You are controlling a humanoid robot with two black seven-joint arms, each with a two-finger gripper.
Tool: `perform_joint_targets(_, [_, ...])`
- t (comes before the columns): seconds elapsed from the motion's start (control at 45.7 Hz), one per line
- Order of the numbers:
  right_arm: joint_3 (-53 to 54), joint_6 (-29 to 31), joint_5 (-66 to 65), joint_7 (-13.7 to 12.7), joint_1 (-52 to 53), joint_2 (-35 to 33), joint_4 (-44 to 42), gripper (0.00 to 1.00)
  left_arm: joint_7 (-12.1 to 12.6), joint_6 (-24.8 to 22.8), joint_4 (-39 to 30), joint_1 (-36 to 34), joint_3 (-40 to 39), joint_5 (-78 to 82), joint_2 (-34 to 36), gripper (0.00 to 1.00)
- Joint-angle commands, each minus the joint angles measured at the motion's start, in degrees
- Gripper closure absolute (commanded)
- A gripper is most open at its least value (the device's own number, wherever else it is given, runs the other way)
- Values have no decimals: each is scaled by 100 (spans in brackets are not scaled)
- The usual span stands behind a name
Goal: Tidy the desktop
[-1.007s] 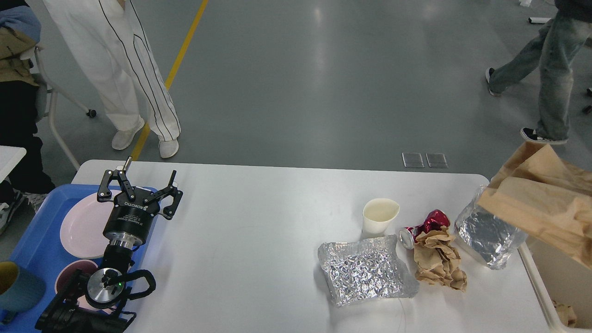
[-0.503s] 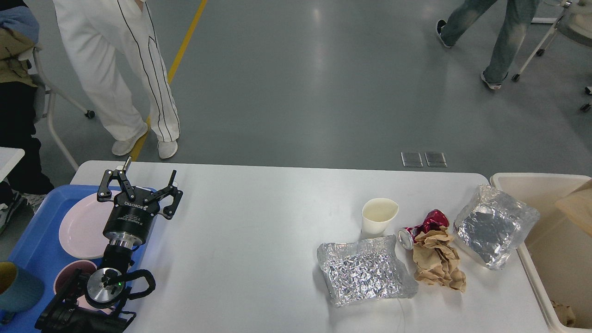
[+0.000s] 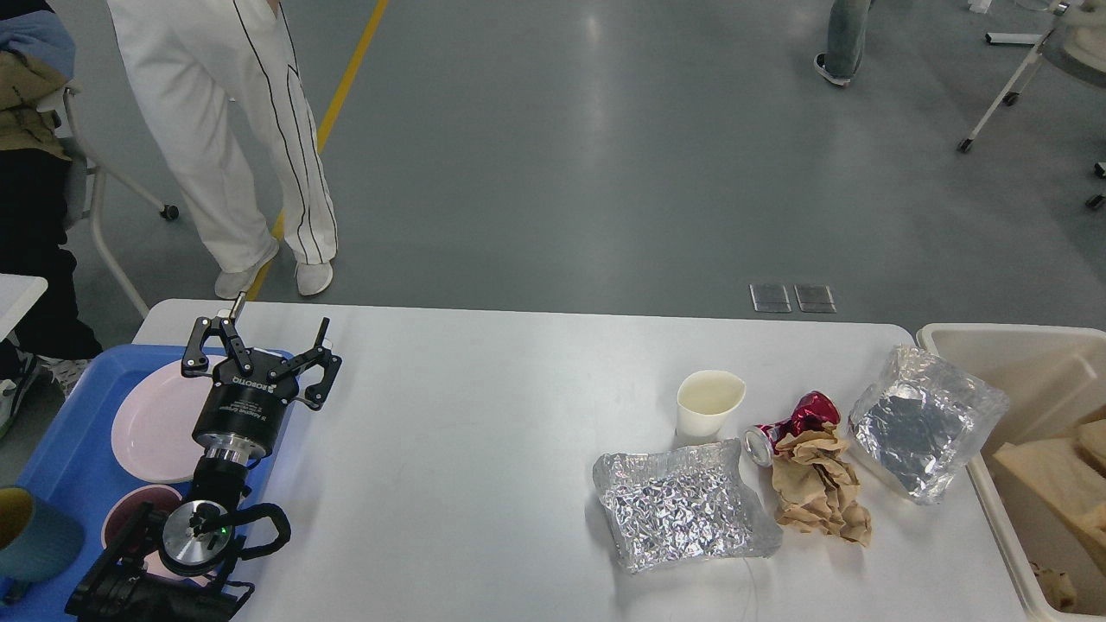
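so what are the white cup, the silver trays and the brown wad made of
White cup: probably matte paper, its rim bent out of round.
Flat silver tray and tipped one: thin aluminium foil, shiny and finely crinkled.
Brown wad: crumpled kraft paper, dull with soft creases.

Lying flat toward the right, an open crumpled foil tray [image 3: 683, 505], with a white paper cup [image 3: 709, 403] standing upright just behind it. Resting on its side beside the cup, a crushed red can [image 3: 793, 426], touching a wad of brown paper [image 3: 816, 485]. Sitting further right, a second foil container [image 3: 924, 419], tilted against the rim of a beige bin [image 3: 994, 341] holding brown paper bags [image 3: 1054, 471]. Lying at the left, a blue tray [image 3: 60, 458] carrying a pink plate [image 3: 155, 423], a pink bowl [image 3: 130, 511] and a blue-grey cup [image 3: 34, 544]. Standing behind on the grey floor [image 3: 605, 173], a person in white striped trousers [image 3: 225, 130], straddling a yellow line [image 3: 346, 78].
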Motion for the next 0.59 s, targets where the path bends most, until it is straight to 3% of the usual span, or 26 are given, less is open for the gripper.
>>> perform_joint_targets(0.0, [11,-36,1,-3,-106,173,1,100,1,0,0,0,-1,0,0,4])
perform_joint_targets(0.569, [-24,-405,-8,6,-308,815,-8,100,1,0,0,0,-1,0,0,4])
